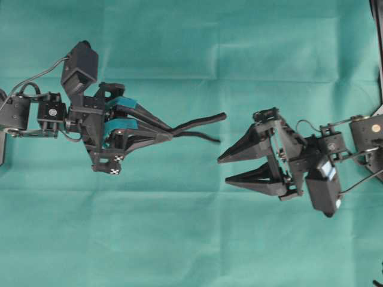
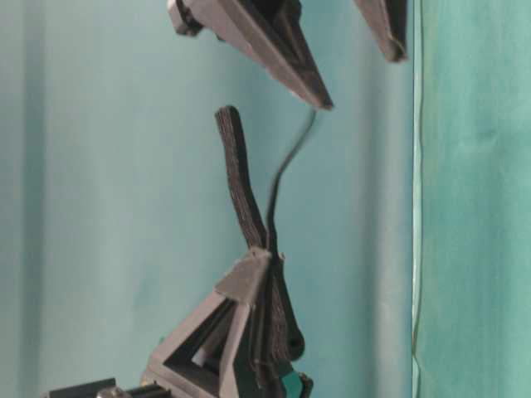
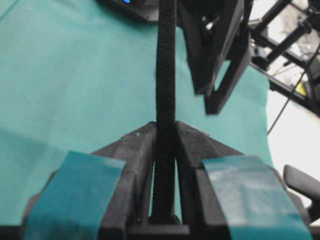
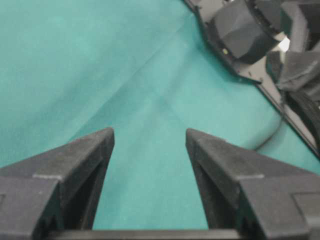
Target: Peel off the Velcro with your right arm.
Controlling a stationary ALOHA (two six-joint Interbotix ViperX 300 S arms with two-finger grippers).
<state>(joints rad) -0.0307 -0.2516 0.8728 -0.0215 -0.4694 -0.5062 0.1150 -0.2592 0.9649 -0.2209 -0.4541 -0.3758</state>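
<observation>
The Velcro (image 1: 200,122) is a black strap sticking out to the right from my left gripper (image 1: 170,133), whose teal-taped fingers are shut on its near end. Its free end is split: a thick layer (image 2: 236,166) curves one way and a thin layer (image 2: 286,162) the other. In the left wrist view the strap (image 3: 166,65) runs straight up from the pinched fingertips of the left gripper (image 3: 165,127). My right gripper (image 1: 223,170) hangs open just right of and below the strap's ends, touching nothing. Between its plain dark fingers (image 4: 150,132) only cloth shows.
Teal cloth (image 1: 179,239) with fold creases covers the table. The right arm's fingers (image 3: 220,55) show beyond the strap. Part of the left arm's body (image 4: 245,30) and a cable lie at the top right. A dark edge (image 1: 378,60) borders the cloth on the right.
</observation>
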